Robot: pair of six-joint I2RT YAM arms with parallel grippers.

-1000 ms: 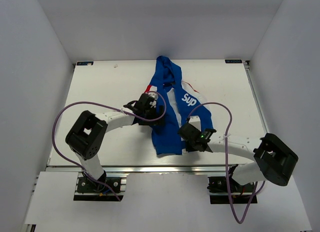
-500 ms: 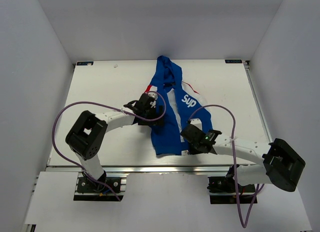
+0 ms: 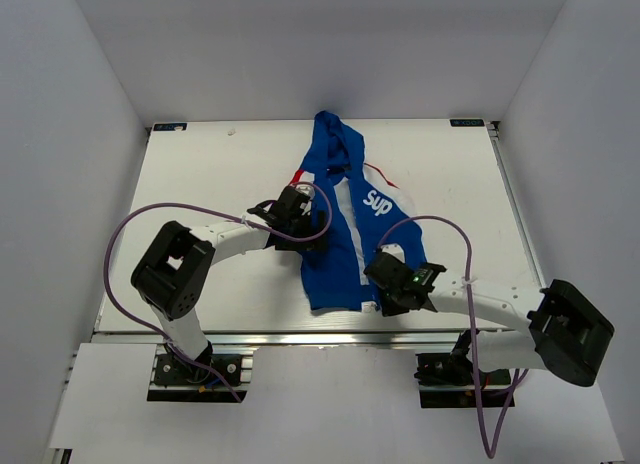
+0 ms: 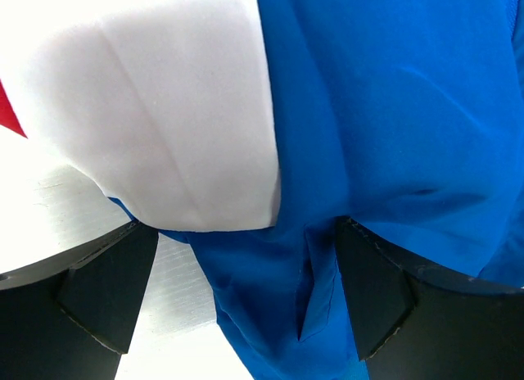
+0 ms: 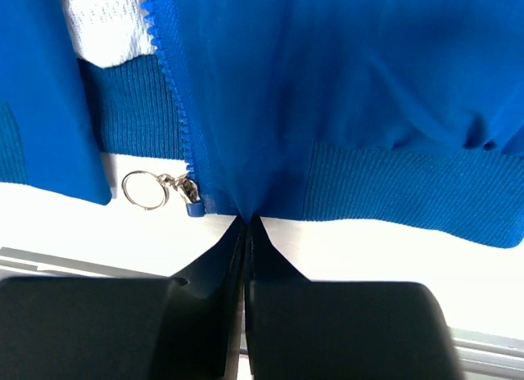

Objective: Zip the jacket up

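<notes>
Jacket [image 3: 335, 269] lies flat at mid-table, hood toward the far edge, hem toward the arm bases. The front is parted, with a strip of white lining [image 5: 106, 28] showing down the middle. White "Sup" lettering [image 3: 378, 200] is on the panel nearer the right arm.

Zipper teeth [image 5: 172, 85] run down one blue edge to the ribbed hem [image 5: 393, 187]. The slider [image 5: 188, 192] sits at the very bottom of that row, its ring pull [image 5: 139, 189] lying on the white table [image 3: 220, 164] (ring sticks out sideways, free of the cloth).

Right gripper [image 5: 246, 224]: fingers pressed together, pinching the hem just beside the slider. Seen from above it is at the jacket's near right corner [image 3: 380, 289].

Left gripper [image 4: 246, 298]: fingers [image 4: 106, 290] spread wide at the jacket's left edge, a fold of blue cloth between them, white panel above. No pinch visible.
</notes>
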